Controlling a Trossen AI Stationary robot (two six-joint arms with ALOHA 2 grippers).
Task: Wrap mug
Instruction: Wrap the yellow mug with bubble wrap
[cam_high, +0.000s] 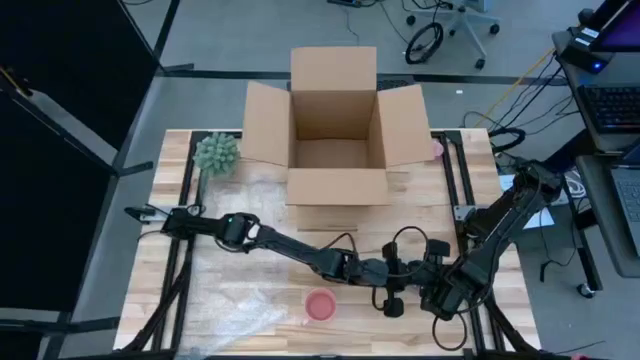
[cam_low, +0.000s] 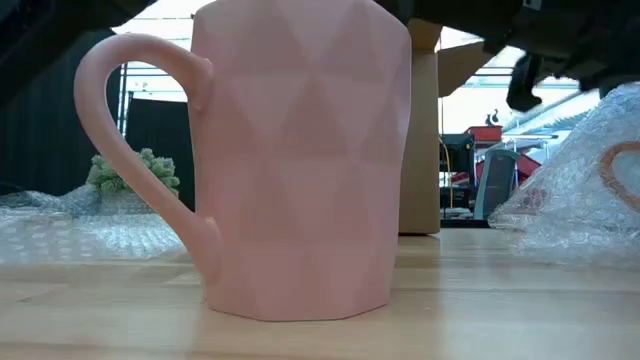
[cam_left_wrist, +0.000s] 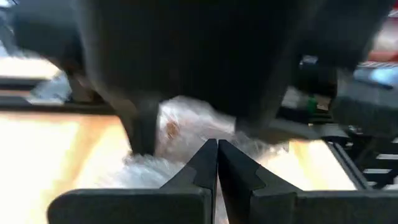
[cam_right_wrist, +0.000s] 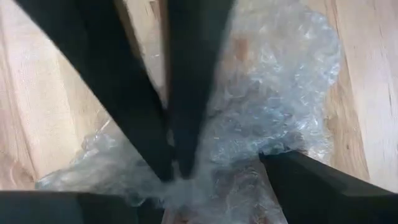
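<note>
starting at the far left of my overhead feed, a green spiky plant (cam_high: 215, 153) sits at the table's back corner, well away from both grippers. the open cardboard box (cam_high: 334, 128) stands at the back middle, also well clear. nearer the front, a sheet of bubble wrap (cam_high: 235, 305) lies flat on the wooden table (cam_high: 170, 250), out to the left of my left gripper.

the pink mug (cam_high: 320, 305) stands upright on the table, just left and slightly forward of the left gripper (cam_high: 392, 300), not touching it. at table height it fills the frame, handle out to one side, bare of any wrap.

the left gripper hangs low near the front edge; my wrist feed shows its fingers (cam_left_wrist: 205, 165) pressed together, clenched, with crumpled bubble wrap just beyond the tips. i think a bit of wrap is pinched there, but the blur won't let me swear to it.

the right gripper (cam_high: 440, 300) sits right beside it, over a bundled wad of wrap (cam_right_wrist: 273, 93). whether it's clamped or slack, i can't tell.
</note>
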